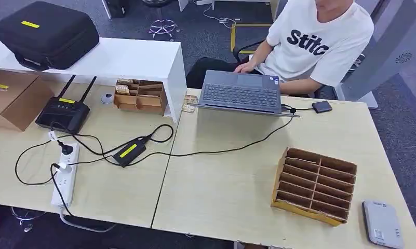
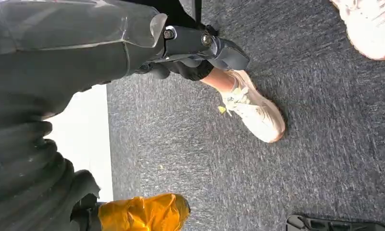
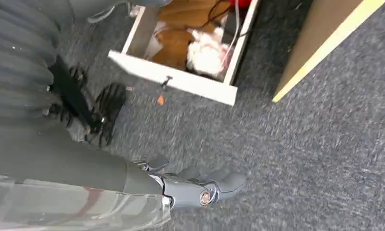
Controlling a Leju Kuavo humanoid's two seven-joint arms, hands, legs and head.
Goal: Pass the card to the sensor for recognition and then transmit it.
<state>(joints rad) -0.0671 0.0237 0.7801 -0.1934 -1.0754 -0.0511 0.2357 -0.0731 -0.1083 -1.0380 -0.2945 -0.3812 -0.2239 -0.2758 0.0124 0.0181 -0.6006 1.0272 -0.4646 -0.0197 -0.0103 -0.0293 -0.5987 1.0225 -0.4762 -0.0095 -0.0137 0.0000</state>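
The tabletop (image 1: 231, 192) looks like pale, matt wood laminate, and the slotted organizer (image 1: 313, 185) is plain brown cardboard. The grey sensor (image 1: 382, 224) seems smooth plastic; the carpet (image 2: 325, 144) is rough.

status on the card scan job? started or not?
Not started, by the look of it. Left robot hand and right robot hand hang over the carpet, holding nothing. The slotted card holder and the grey reader sit untouched on the desk. Picking, scanning and handover all remain.

The sensor (image 1: 383, 224) is cut off by the frame's lower edge.
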